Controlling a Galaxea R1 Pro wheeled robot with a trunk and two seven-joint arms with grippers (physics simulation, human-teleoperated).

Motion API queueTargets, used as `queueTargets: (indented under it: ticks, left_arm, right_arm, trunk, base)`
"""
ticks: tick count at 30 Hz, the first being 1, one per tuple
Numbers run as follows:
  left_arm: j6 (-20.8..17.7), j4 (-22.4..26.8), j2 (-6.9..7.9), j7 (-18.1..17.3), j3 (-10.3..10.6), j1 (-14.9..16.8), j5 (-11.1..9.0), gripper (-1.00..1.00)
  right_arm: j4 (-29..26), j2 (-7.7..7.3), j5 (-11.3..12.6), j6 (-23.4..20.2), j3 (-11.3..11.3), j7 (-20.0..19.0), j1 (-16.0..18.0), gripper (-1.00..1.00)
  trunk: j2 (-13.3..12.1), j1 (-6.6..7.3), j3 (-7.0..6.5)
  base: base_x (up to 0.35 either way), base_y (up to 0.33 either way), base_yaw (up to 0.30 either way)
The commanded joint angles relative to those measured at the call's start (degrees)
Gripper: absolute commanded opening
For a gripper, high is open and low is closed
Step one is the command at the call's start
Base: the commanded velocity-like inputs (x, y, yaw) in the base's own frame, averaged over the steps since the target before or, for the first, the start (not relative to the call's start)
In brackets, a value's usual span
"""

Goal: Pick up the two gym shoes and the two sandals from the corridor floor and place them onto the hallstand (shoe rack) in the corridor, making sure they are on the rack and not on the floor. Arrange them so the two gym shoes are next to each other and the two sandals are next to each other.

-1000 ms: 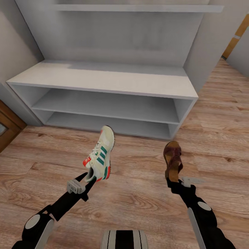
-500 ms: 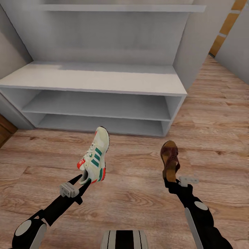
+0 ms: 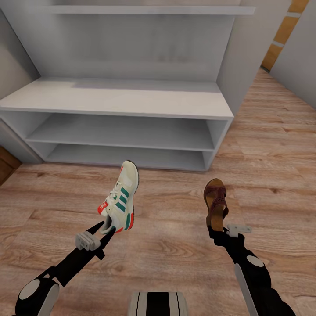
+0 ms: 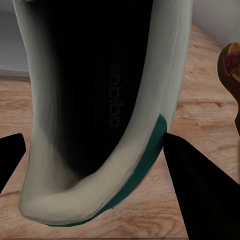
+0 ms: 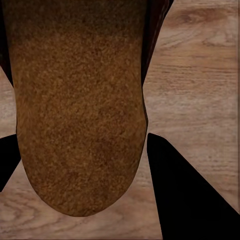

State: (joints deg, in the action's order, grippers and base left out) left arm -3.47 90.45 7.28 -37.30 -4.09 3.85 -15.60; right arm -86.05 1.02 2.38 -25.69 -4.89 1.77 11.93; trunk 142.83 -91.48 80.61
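Observation:
A cream-white gym shoe (image 3: 120,199) with green stripes hangs above the corridor floor (image 3: 175,245), my left gripper (image 3: 104,229) shut on its heel. The left wrist view looks into the gym shoe (image 4: 100,110) from the heel end, with a dark finger (image 4: 200,190) on either side. My right gripper (image 3: 218,231) is shut on the heel of a dark brown sandal (image 3: 216,202), toe pointing toward the rack. The right wrist view has the sandal's tan sole (image 5: 75,105) between the fingers. The white hallstand (image 3: 118,98) stands ahead with a bare top and two open shelves.
A thin white wall shelf (image 3: 149,9) hangs above the hallstand. A white wall panel (image 3: 241,61) flanks the rack's right end. Wooden door parts show at the far right (image 3: 281,39) and lower left (image 3: 6,164). Plank floor stretches to the right.
The view has shifted, so the hallstand now sits further left in the picture. Both grippers still hold their shoes in much the same pose.

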Motion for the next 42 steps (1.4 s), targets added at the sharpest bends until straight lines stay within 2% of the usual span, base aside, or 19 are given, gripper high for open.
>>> queueTargets:
  ticks: [1, 12, 25, 34, 42]
  left_arm:
    - [-0.38, -0.01, 0.01, -0.26, -0.04, 0.02, -0.5, -1.0]
    - [-0.39, -0.01, 0.02, -0.25, -0.04, 0.02, -0.52, -1.0]
    - [-0.39, -0.01, 0.02, -0.23, -0.04, 0.02, -0.51, -1.0]
    - [-0.39, -0.01, 0.02, -0.23, -0.08, 0.02, -0.54, -1.0]
    - [-0.39, -0.01, 0.02, -0.23, -0.08, 0.02, -0.56, -1.0]
  right_arm:
    - [-0.08, 0.03, 0.43, -0.33, -0.03, 0.25, 0.02, -1.0]
    - [-0.08, 0.03, 0.43, -0.33, -0.03, 0.25, 0.04, -1.0]
    - [-0.08, 0.03, 0.44, -0.33, -0.03, 0.25, 0.03, -1.0]
    - [-0.08, 0.03, 0.44, -0.33, -0.03, 0.25, 0.03, -1.0]
    - [-0.08, 0.03, 0.43, -0.33, -0.03, 0.25, 0.03, -1.0]
  trunk:
    - [0.01, 0.02, 0.04]
    - [0.01, 0.02, 0.04]
    - [0.57, -0.5, 2.87]
    - [0.57, -0.5, 2.85]
    - [0.57, -0.5, 2.25]
  base:
    - [-0.086, 0.0, 0.0]
    - [-0.015, 0.0, 0.0]
    - [0.0, 0.0, 0.0]
    - [0.0, 0.0, 0.0]
    - [0.0, 0.0, 0.0]
